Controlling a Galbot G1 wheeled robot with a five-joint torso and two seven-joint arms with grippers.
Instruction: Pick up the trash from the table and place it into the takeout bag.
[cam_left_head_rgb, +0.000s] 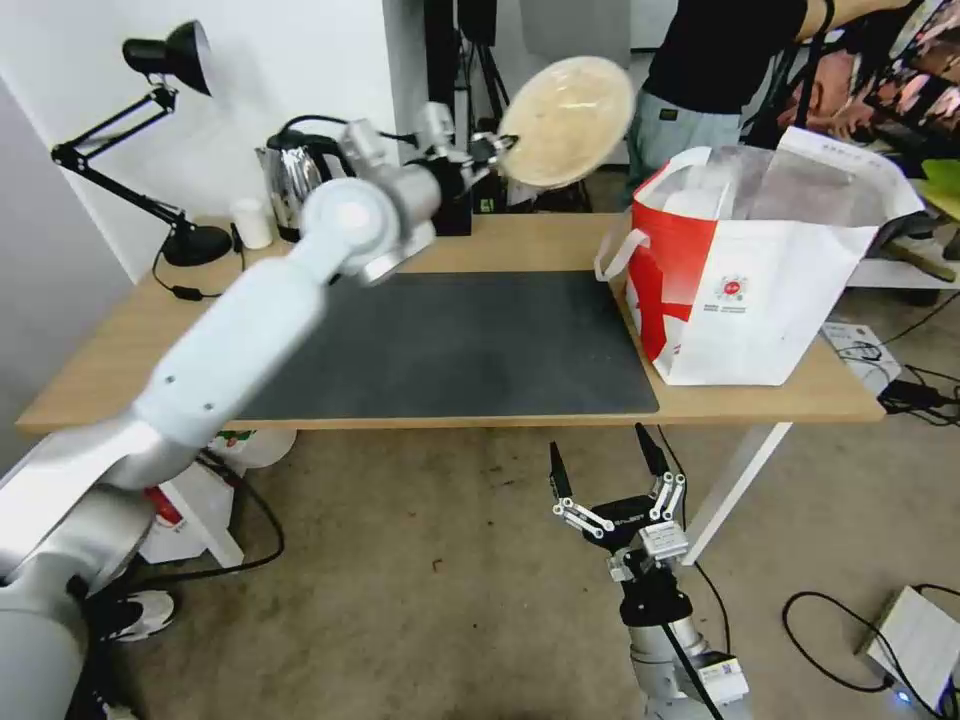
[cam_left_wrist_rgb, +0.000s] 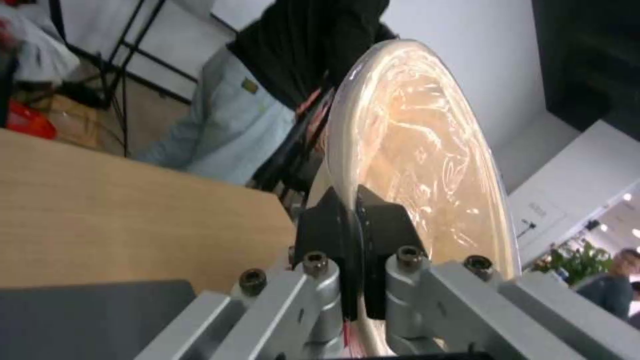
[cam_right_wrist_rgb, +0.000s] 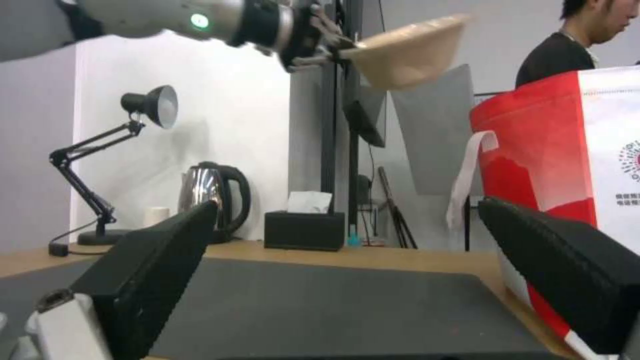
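- Tan lidded bowl (cam_left_head_rgb: 566, 120) hangs high in the air, tilted on edge, up and to the left of the takeout bag (cam_left_head_rgb: 770, 290).
- Left gripper (cam_left_head_rgb: 497, 150) pinches its rim, jaws nearly together.
- Judgement: carry it over the bag's open mouth, level it, lower, then release.
- Right gripper (cam_left_head_rgb: 608, 462) waits spread wide, below the bag, off the table (cam_left_head_rgb: 100, 370).

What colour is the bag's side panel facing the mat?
Red, on the takeout bag; head view shows it best.
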